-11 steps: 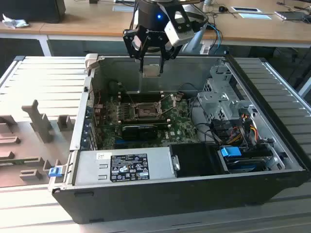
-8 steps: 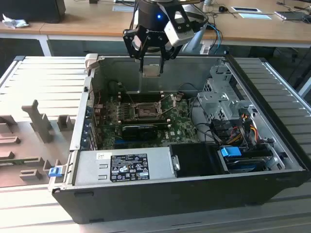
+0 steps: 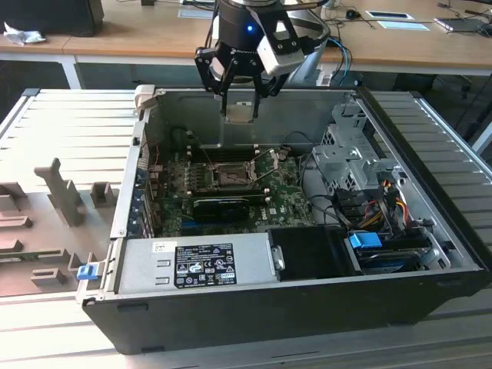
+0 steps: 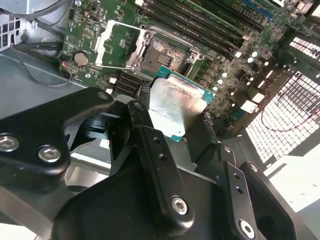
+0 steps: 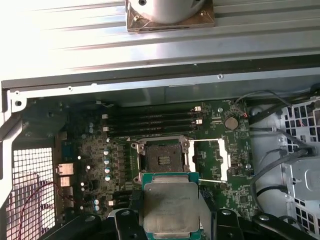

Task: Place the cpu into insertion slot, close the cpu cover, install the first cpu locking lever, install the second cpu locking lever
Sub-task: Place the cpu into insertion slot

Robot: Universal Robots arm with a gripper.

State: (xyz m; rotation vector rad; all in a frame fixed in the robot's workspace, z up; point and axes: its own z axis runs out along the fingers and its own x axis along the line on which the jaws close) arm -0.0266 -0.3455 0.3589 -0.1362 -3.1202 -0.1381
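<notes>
first wrist view: the gripper [image 5: 169, 221] is clamped on the cpu [image 5: 169, 205], held in the air near the bare socket [image 5: 161, 157], its cover [image 5: 226, 161] flipped open alongside. placing is in hand; it likely calls for squaring the cpu over the socket and lowering it flat.

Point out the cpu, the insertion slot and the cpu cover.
cpu [image 5: 169, 210], first wrist view, centre of silvery face.
insertion slot [image 5: 162, 156], first wrist view, dark centre.
cpu cover [image 5: 225, 160], first wrist view, frame's side bar.

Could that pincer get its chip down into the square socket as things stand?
Probably yes. The pincer holds the cpu above the open case; the cpu cover lies swung aside, leaving the insertion slot bare, with nothing visible between them.
</notes>
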